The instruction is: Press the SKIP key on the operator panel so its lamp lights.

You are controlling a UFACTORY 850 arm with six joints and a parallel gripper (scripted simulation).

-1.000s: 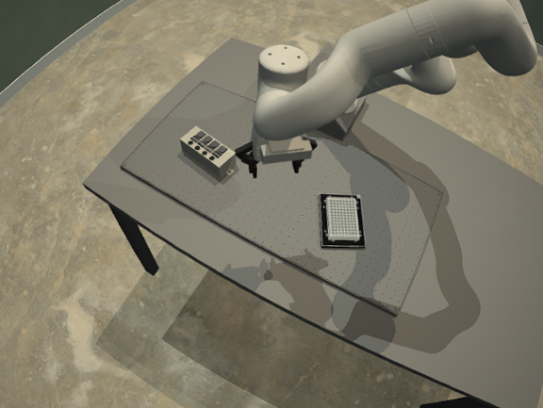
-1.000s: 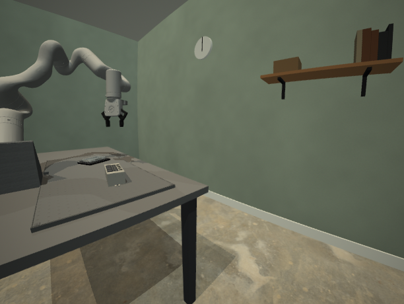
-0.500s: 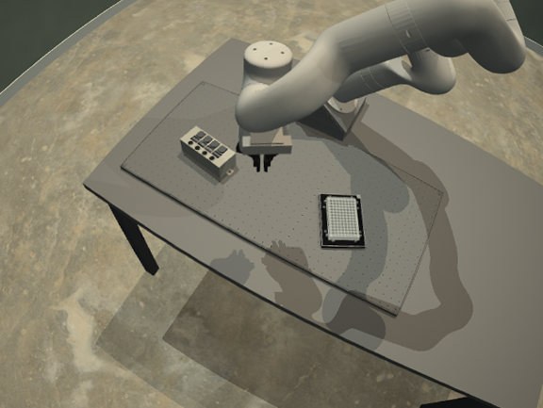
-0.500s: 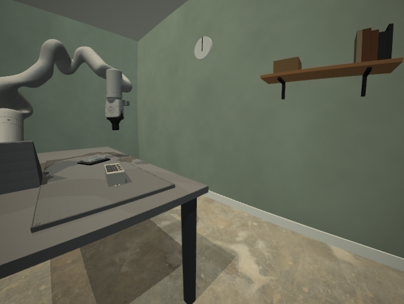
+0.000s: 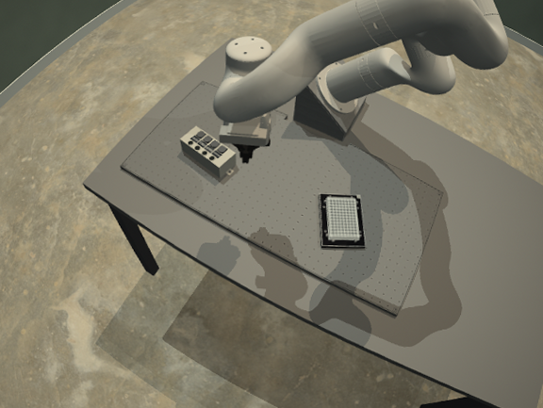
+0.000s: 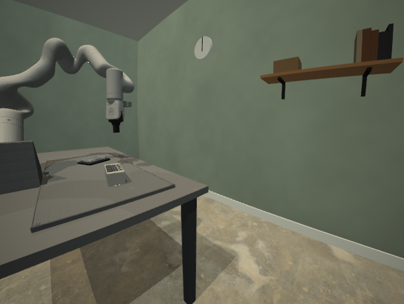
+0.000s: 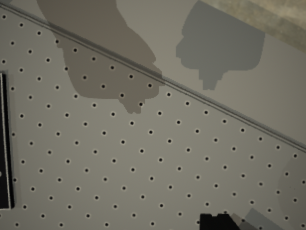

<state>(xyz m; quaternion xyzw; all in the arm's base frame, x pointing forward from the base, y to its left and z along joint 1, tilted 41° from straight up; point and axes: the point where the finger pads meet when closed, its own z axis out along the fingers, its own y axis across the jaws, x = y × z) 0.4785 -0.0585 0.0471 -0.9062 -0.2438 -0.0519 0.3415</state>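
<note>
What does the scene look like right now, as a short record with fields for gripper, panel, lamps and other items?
gripper: gripper shut, holding nothing, high above the table
panel: operator panel on the perforated board, four keys in a row, untouched
lamps: none visibly lit
key names: too small to read
other items: well plate on a black tray, apart from the panel

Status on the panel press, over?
Gripper shut, jaws empty, hanging high above the table. Operator panel untouched, no lamp visibly lit. Nothing between gripper and panel.
</note>
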